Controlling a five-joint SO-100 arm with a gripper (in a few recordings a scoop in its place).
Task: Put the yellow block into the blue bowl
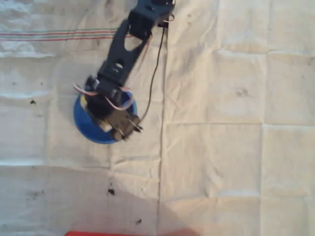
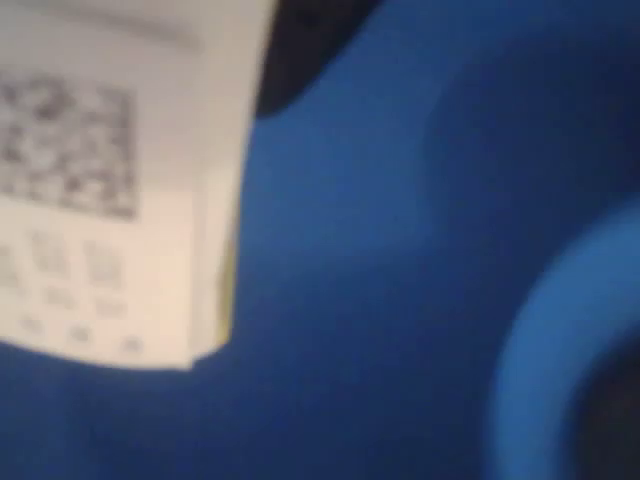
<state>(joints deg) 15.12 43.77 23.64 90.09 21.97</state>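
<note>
blue plastic under the hand: the drop step is in hand

blue is lying all round the arm's tip in both views. in the overhead view the gripper (image 1: 109, 122) is hanging over the blue bowl (image 1: 82, 120), with the dark arm (image 1: 120, 54) reaching down to it from the top of the picture and a thin cable (image 1: 155, 73) trailing beside it over the pale creased cloth (image 1: 236, 147). a small pale-yellow patch is showing right at the hand, under the wrist, which i am taking to be the yellow block (image 1: 84, 102), though the arm is covering most of it.

in the wrist view the bowl's inner wall (image 2: 400, 250) is lying close below and beside the hand, blurred, with a curved lighter rim or pocket off to the right. a white label with a printed code is riding on the near side of the hand, and a thin yellow edge (image 2: 226, 285) is peeping out just behind it. i am reading that as the block sitting at the fingers, inside the bowl's outline, but whether the fingers are gripping it or have parted i cannot tell.

by my judgement the carry is done and the release is what is pending: the next move is calling for the fingers to part while the hand is over the bowl's hollow, then a straight lift clear of the rim
</note>
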